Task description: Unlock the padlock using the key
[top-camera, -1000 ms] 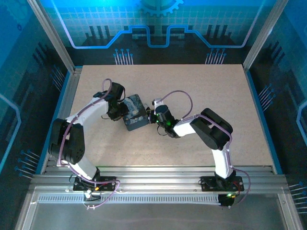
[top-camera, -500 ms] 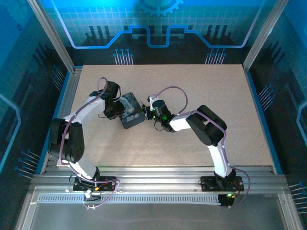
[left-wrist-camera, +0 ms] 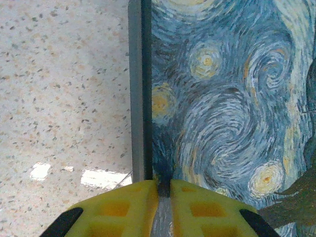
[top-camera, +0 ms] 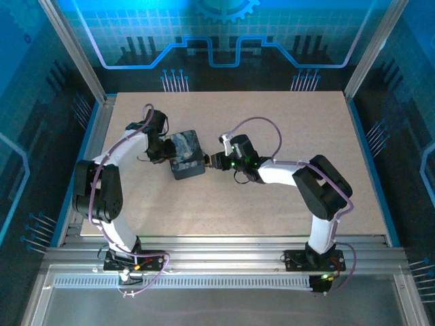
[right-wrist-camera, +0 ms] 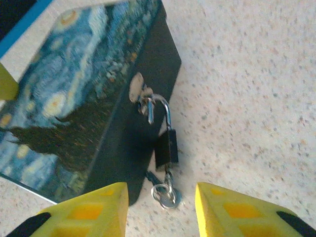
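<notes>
The small dark padlock (right-wrist-camera: 167, 146) hangs by its silvery shackle (right-wrist-camera: 167, 111) from the hasp (right-wrist-camera: 139, 94) on the front wall of the blue swirl-print tin (right-wrist-camera: 64, 98). The shackle's left leg ends short of the body. The pale key (right-wrist-camera: 167, 190), with a small ring, sticks out of the padlock's underside and rests on the table. My right gripper (right-wrist-camera: 160, 190) is open, its yellow fingers (right-wrist-camera: 94, 207) either side of the key without touching it. My left gripper (left-wrist-camera: 164, 185) is shut on the tin (left-wrist-camera: 222, 98) at its rim. From above, the tin (top-camera: 183, 148) lies between the left gripper (top-camera: 168, 149) and the right gripper (top-camera: 209, 161).
The speckled table (top-camera: 292, 122) stretches bare to the right and behind the tin. Metal rails (top-camera: 224, 251) run along the near edge by the arm bases. Blue enclosure walls (top-camera: 61, 102) surround the table.
The tin and the left gripper have shifted slightly away and left. The right arm's elbow has swung out to the right, with its gripper still at the tin's front.
</notes>
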Motion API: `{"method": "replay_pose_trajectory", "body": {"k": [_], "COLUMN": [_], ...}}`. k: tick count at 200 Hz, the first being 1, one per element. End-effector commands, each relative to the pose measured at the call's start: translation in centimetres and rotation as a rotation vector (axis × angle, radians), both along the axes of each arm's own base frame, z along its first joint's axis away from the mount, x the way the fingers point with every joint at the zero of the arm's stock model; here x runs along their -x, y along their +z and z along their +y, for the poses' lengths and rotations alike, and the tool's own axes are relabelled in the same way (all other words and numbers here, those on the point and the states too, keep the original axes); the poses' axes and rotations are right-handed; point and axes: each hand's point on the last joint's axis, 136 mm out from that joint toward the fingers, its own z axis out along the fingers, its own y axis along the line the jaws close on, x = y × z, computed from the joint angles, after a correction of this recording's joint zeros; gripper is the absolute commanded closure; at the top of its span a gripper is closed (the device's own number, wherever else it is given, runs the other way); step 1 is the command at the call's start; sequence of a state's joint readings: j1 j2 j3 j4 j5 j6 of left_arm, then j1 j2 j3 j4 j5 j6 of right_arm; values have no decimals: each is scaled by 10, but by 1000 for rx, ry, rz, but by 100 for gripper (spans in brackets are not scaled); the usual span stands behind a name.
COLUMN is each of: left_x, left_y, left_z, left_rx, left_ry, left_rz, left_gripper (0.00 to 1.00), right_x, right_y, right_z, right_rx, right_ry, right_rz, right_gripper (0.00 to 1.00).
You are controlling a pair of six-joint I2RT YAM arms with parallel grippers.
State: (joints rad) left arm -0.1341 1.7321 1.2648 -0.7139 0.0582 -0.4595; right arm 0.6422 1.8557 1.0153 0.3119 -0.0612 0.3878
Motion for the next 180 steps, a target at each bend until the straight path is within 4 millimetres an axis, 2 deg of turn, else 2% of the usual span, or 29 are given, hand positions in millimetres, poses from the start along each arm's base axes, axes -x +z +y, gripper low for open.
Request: {"method": "replay_pose_trajectory", "body": {"k": [1, 18, 55, 101, 141, 180], "left_x": [14, 8, -3, -1, -3, -5], "left_y": [-42, -43, -43, -45, -43, -40], "left_z": [-7, -10, -9, -5, -1, 0], "left_rx": [24, 26, 17, 26, 30, 27], "left_ry": [-85, -127, -144, -141, -148, -145], "left_rz": [110, 106, 88, 88, 78, 72], "left_gripper": [83, 84, 85, 85, 86, 86], "right_x": [13, 9, -1, -19, -33, -39], "right_y": [-27, -36, -36, -58, -49, -36], "right_z": [2, 0, 0, -17, -15, 1], "right_rx": [61, 65, 30, -21, -119, -195], "right_ry": [87, 84, 58, -46, -62, -8], "right_rz": [140, 188, 221, 299, 279, 256], "right_gripper": [60, 60, 59, 62, 61, 60]}}
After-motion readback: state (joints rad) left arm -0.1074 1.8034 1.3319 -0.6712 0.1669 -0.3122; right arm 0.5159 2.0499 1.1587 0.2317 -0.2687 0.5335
